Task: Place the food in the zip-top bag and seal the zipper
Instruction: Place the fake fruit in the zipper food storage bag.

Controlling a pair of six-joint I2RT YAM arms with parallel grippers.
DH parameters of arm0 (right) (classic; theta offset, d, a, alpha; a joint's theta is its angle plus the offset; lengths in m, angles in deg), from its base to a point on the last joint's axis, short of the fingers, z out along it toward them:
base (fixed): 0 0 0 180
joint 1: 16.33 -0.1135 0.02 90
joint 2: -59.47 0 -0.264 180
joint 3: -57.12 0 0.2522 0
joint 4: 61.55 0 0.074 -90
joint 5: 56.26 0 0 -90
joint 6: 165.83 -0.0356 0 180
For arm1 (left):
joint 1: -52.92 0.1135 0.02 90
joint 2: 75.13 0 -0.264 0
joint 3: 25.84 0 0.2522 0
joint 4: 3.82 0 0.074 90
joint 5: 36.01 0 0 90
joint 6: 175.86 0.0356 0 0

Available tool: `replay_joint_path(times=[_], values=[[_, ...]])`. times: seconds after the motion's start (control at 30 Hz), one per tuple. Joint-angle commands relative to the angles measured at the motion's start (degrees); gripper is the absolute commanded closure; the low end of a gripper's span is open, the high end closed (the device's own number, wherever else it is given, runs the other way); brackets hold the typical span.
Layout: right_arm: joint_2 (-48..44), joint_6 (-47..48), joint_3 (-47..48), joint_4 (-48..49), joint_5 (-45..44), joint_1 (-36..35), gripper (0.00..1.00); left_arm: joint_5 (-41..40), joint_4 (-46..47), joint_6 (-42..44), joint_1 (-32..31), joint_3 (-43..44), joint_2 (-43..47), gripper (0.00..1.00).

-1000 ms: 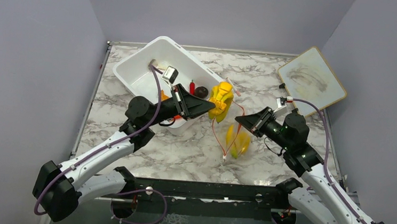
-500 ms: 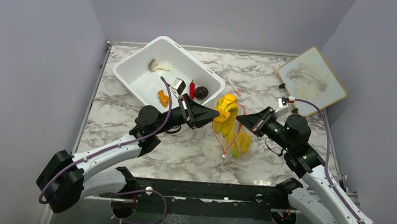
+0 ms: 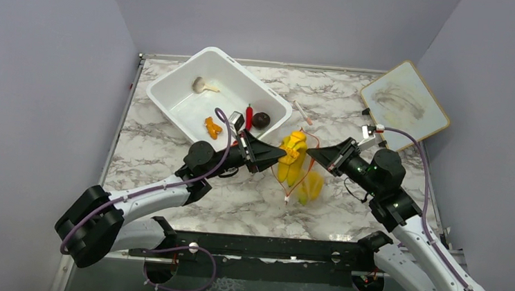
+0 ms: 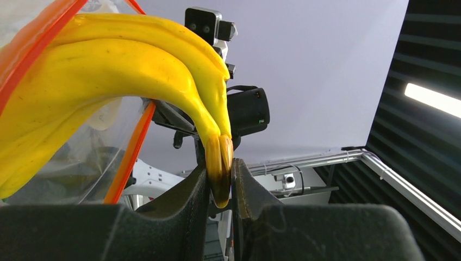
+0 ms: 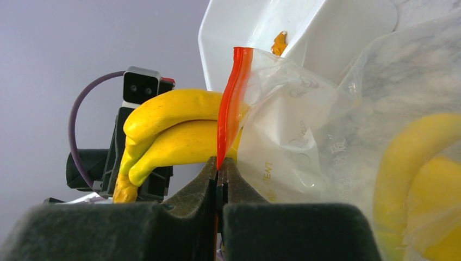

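**Asker:** What do you have hold of, and where is it?

**Me:** My left end effector point(image 4: 219, 187) is clamped on the brown stem tip of the banana point(image 4: 108, 70); the fruit hangs in the air above the table point(image 3: 237, 192), right at the mouth of the zip-top bag point(image 5: 304, 136); whether its far end has passed the rim I cannot tell. My right end effector point(image 5: 218, 171) is pinched flat together on the zipper point(image 5: 231, 98), holding the bag up by that one spot; a yellow piece point(image 5: 413, 163) sits low inside it.

**Asker:** How do you expect them to handle?

**Me:** The banana looks light, smooth and glossy; held only by the stem it may swivel, so I judge a hold across the thick middle steadier. The bag is thin, floppy film, surely slippery; hung from one point, its mouth will likely sag shut; the zipper strip seems the stiffest part and the right place to take it.

**Asker:** And the rest of the food?

**Me:** The red chili point(image 3: 249, 112), dark brown fruit point(image 3: 261, 120) and orange bits point(image 3: 212, 126) lie in the white tub point(image 3: 210, 49) at the far left; all small and light, probably prone to rolling; I would pinch each across its middle.
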Motion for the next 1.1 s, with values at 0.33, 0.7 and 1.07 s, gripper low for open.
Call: replay_joint_path(times=[0.33, 0.7, 1.07], values=[[-1.5, 4.9, 1.6, 3.6, 1.0, 0.0, 0.99, -0.3, -0.2, 0.9, -1.6, -0.1, -1.9, 1.0], [-1.8, 6.2, 2.3, 4.7, 2.7, 0.0, 0.99, -1.2, -4.9, 2.2, -3.1, 0.4, -3.0, 1.0], [-1.3, 7.4, 2.3, 5.5, 6.3, 0.0, 0.99, -3.6, -10.0, 4.7, -3.3, 2.2, -3.5, 0.66]])
